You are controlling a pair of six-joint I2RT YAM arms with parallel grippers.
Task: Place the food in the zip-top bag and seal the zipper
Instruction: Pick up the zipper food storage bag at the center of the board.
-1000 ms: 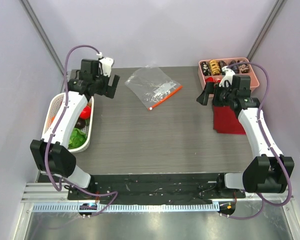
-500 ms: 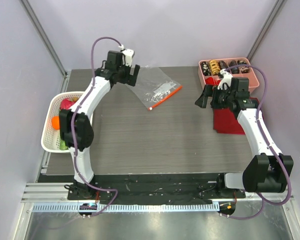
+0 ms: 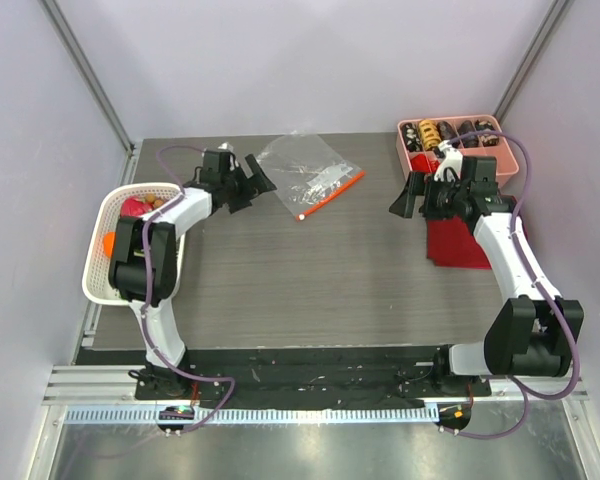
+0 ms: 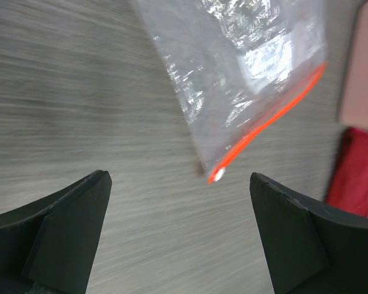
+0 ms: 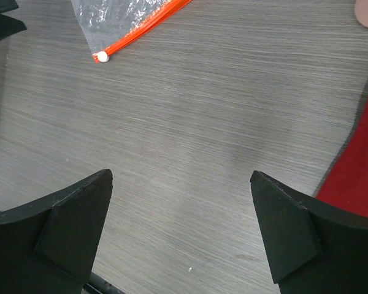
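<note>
Nearest me on the grey wood-grain bench (image 3: 310, 280), the white slatted plastic basket (image 3: 95, 285) sat at the left edge. I could see the small round orange fruit (image 3: 110, 240) inside it. The leafy green lettuce head and the small glossy red fruit I could not pick out under the left arm's links.

Within the last second that arm had left the basket, swung up high, and come down low over the bench. The left gripper (image 4: 179, 184) was now just beside the crinkly clear plastic zip-top bag (image 3: 302, 168), with its jaws spread and empty. It had brought no food, so I judged it was going for the bag first, to hold or open it.

The right gripper (image 5: 181, 177) had only crept a little leftward. Its jaws were spread and empty, and it hovered by the flat dark red cloth (image 3: 458, 242).

Farther back, the bag had not moved and still held nothing. Its thin orange-red zipper strip (image 4: 267, 113) ran along the edge facing the right arm, with the white slider (image 5: 100, 56) at the near end. I could not tell whether the mouth was open. Farthest off stood the pink compartment tray (image 3: 510, 160).
</note>
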